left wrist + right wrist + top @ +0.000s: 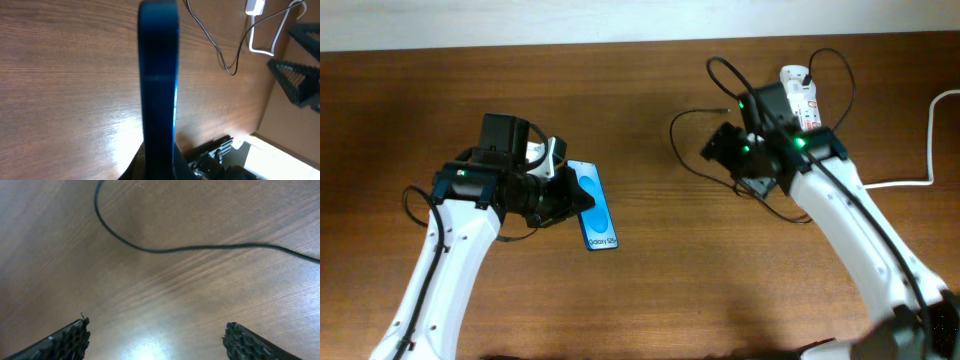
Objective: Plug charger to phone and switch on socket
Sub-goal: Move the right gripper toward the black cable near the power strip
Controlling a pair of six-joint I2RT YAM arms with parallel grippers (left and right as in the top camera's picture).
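The phone (597, 207), blue screen up, is held up left of the table's middle with my left gripper (567, 197) shut on its left side. In the left wrist view the phone (159, 75) shows edge-on, rising from between the shut jaws of that gripper (159, 167). The black charger cable (682, 128) loops on the wood at the right, by my right gripper (717, 150). Seen from the right wrist, that gripper (160, 340) is open and empty, hovering low over the table with the cable (175, 249) lying ahead of it. The white socket (800, 93) sits at the back right. I can make out the connector tip just beyond my right gripper.
A thick white cord (918, 182) runs off to the right edge. A pale wall strip (520, 20) borders the back of the table. The right arm (860, 230) crosses the right side of the wooden table (700, 270).
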